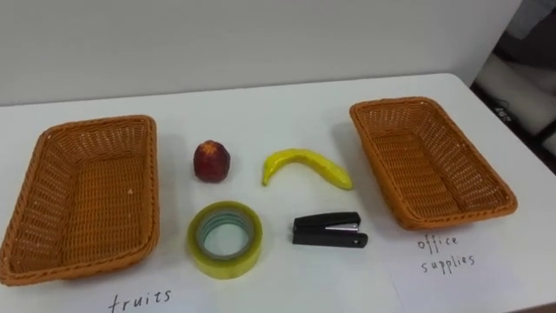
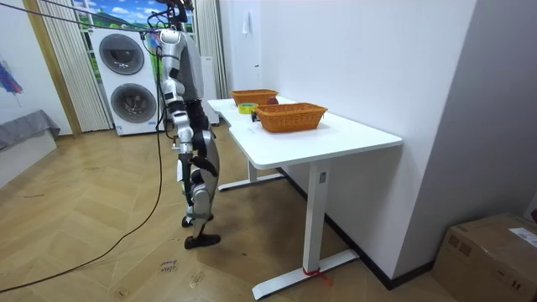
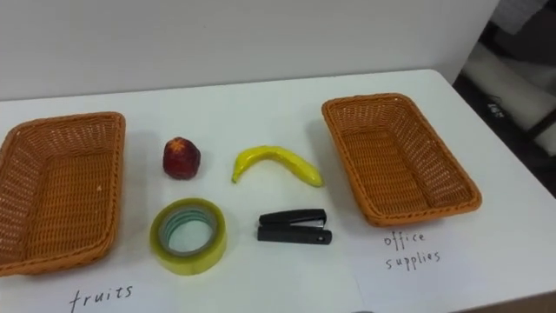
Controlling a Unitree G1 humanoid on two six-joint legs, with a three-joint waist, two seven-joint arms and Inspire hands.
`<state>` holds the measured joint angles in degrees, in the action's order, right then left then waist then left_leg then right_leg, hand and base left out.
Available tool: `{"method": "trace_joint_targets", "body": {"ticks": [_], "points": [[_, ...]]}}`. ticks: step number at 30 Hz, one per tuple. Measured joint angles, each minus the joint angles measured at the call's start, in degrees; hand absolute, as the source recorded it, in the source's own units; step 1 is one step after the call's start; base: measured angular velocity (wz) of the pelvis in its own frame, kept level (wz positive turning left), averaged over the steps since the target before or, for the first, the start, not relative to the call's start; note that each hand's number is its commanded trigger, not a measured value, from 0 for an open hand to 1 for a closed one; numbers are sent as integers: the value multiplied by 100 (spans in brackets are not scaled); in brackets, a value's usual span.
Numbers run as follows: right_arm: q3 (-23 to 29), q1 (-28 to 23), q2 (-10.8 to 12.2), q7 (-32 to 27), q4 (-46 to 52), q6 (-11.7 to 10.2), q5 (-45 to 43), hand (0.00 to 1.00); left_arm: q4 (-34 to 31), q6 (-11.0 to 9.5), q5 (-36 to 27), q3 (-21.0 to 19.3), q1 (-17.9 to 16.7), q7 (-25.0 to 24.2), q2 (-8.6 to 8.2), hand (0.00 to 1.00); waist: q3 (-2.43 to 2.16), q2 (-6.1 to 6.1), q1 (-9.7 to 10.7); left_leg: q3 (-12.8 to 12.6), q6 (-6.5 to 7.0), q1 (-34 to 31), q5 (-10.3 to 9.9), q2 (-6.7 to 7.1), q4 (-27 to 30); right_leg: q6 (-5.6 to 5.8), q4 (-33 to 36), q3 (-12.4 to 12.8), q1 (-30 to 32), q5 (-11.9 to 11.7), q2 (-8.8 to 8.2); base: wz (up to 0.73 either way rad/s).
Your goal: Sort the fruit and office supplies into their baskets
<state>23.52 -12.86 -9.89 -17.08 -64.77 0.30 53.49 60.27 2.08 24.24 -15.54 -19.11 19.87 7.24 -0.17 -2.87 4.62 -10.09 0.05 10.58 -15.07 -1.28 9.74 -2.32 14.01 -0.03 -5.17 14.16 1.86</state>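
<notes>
Eye views are peering down close over the table (image 1: 287, 104); the room camera, far off, is sharing the fruits basket (image 1: 82, 196) and office-supplies basket (image 1: 430, 161).

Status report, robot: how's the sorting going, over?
Red fruit, banana, tape, stapler all on table. Fruit basket, office basket empty. Nothing blocking.

On the white counter (image 1: 287, 104) I see the left basket (image 1: 87, 196) and the right basket (image 1: 430, 161), both brown wicker, empty and well apart. Between them, at the back, are a red fruit (image 1: 211, 162), maybe an apple, and a yellow banana (image 1: 306, 165) on its side. In front, a yellowish tape roll (image 1: 225, 265) lies flat beside a closed black stapler (image 1: 327, 231).
</notes>
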Motion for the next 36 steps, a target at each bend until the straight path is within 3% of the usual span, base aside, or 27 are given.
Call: {"method": "trace_joint_targets", "body": {"ticks": [5,10,18,25,28,33,36], "points": [[42,-49,-2,-497,856,-111,-12,0,-19,-92,-10,8,-5,61,13,0,1,5,-12,-65,0,-4,1,-5,45,-2,22,66,17,-1,9,-7],[38,-13,-4,-1219,2175,-370,-443,0,-80,-270,-118,76,41,134,69,0,3,6,-13,-92,-1,-102,0,-4,103,5,72,166,133,-13,25,-6],[38,5,0,-2120,3374,-638,-1133,0,-95,-271,-111,119,25,211,69,0,-1,34,-24,-87,0,-115,1,-6,101,6,55,133,129,-19,21,0],[20,-32,3,-3083,4417,-649,-2031,0,-64,-302,-93,241,50,210,68,0,15,96,-30,-95,2,-166,2,-3,98,8,104,135,219,-22,23,-1],[15,-78,-50,-3266,5380,-767,-2032,0,-82,-302,-104,255,50,199,63,0,22,68,-33,-96,10,-260,9,-4,104,5,175,132,346,-21,26,-1],[10,32,-224,-3311,6012,-1059,-2219,0,-56,-332,-159,400,53,173,114,0,38,-65,-162,-80,10,-281,9,-9,125,1,123,94,322,-25,19,4],[9,35,-221,-3355,6426,-1076,-2463,0,-67,-335,-155,475,30,160,109,0,21,-60,-213,-68,11,-325,9,-8,124,13,52,70,321,-51,12,3]]}}
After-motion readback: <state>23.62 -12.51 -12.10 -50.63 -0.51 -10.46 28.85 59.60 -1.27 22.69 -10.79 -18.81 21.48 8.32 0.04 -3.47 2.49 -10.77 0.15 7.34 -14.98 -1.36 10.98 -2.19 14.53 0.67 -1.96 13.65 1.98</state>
